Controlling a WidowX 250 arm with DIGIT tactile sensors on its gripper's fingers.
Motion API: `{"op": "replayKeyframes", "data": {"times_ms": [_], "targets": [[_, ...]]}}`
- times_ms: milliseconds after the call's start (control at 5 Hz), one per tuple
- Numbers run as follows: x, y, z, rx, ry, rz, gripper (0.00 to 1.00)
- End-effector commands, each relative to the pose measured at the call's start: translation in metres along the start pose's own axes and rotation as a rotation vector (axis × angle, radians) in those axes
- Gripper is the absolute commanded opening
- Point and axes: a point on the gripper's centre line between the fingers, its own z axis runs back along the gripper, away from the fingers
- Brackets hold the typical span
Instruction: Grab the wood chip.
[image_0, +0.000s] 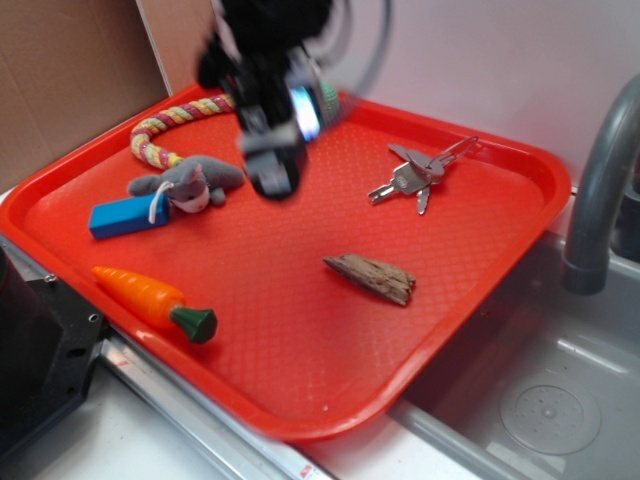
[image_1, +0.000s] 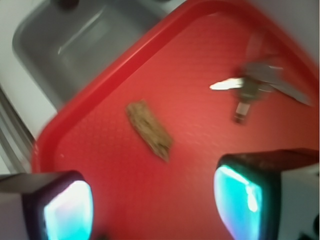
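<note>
We see our gripper (image_1: 152, 202) hovering with jaws spread wide and empty above the red tray (image_0: 520, 235), the wood chip (image_0: 370, 278) lying apart.

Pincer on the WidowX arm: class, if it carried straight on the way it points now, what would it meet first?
Probably bare tray. The open pincer points down at the red surface, with the wood chip lying ahead of its fingertips, not between them. Motion blur leaves depth uncertain.
</note>
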Motion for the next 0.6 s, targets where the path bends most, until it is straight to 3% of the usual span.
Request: {"op": "replayKeyframes", "data": {"times_ms": [0, 200, 400], "targets": [[0.040, 0.009, -0.031, 0.109, 0.087, -0.482, 1.00], [0.059, 0.006, -0.042, 0.120, 0.145, -0.537, 1.00], [0.064, 0.005, -0.056, 0.071, 0.172, -0.552, 1.00]]}}
